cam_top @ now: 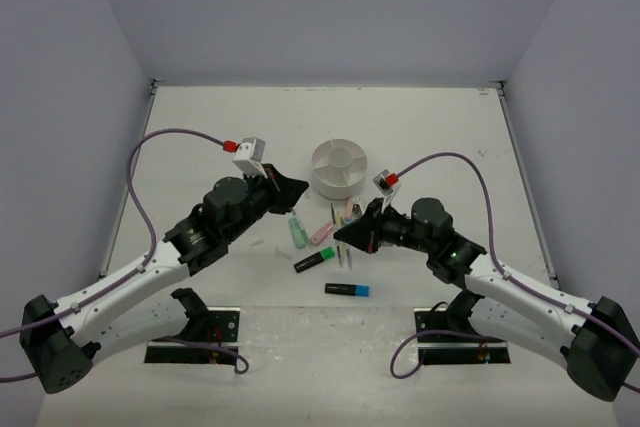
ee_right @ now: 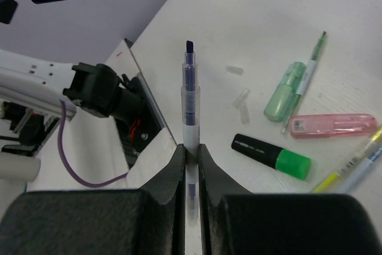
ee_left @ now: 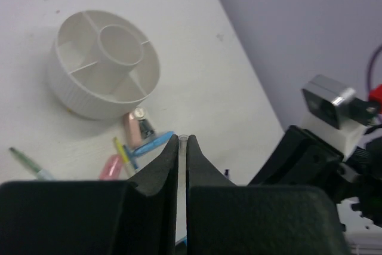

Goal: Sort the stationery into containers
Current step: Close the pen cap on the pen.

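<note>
End effectors, two: left end effector [ee_left: 182,147] pinched narrow on small clear piece [ee_left: 182,139], raised just left of organiser [ee_left: 101,64]; right end effector [ee_right: 190,150] clamped on clear-barrelled pen [ee_right: 190,97], dark tip pointing away from the fingers, on near side of organiser. Loose on worktop [cam_top: 200,127], near side of organiser: mint marker [ee_right: 285,89], pink marker [ee_right: 334,125], green highlighter [ee_right: 271,156], thin pens [ee_right: 313,64]. Blue highlighter [cam_top: 347,289]: farthest from organiser, toward the arm bases.

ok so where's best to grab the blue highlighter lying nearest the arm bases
Probably across the middle of the blue highlighter, on its black body, coming straight down from above. It lies flat and alone, with both long sides free, and the body is longer than the cap.
</note>
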